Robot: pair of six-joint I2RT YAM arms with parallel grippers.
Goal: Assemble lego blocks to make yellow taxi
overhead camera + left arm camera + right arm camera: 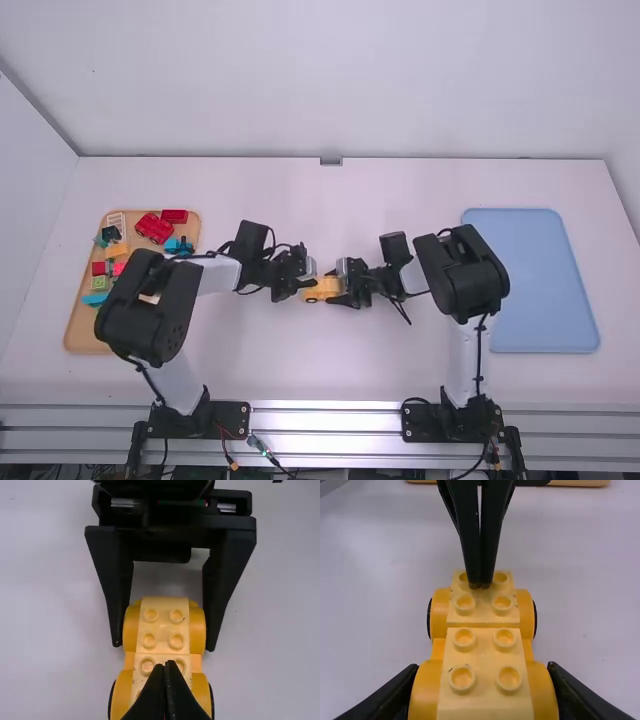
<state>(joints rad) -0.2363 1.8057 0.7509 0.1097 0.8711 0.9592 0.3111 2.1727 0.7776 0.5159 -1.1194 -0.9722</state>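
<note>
Metal rail [325, 418]: nearest the camera, running along the bottom edge of the high view, where both my arms are based.
Yellow lego car [485, 670]: near the centre of the frame, studs up, between my two end effectors; I cannot tell whether it bears fully on the desk.
My right end effector [481, 666]: gripping the car by its two rounded sides, probably so the body cannot slide or twist.
My left end effector [171, 664]: narrow, its tips together and touching the studded top at the other end; I judge this is for pressing the block home.
Risk: an off-centre push might tip the car or pop a block loose.
Wooden tray [82, 335]: left side of the frame, holding spare parts, among them red vehicle pieces [155, 228], a green brick [99, 283] and a yellow piece [117, 250]; likely kept to one side to leave working room.
Blue tray [532, 280]: right side, perhaps for the finished taxi.
Desk [330, 375]: white, smooth, evenly lit.
Room: white walls [330, 80] behind and at either side, a small grey bracket [331, 161] at the desk's far edge.
</note>
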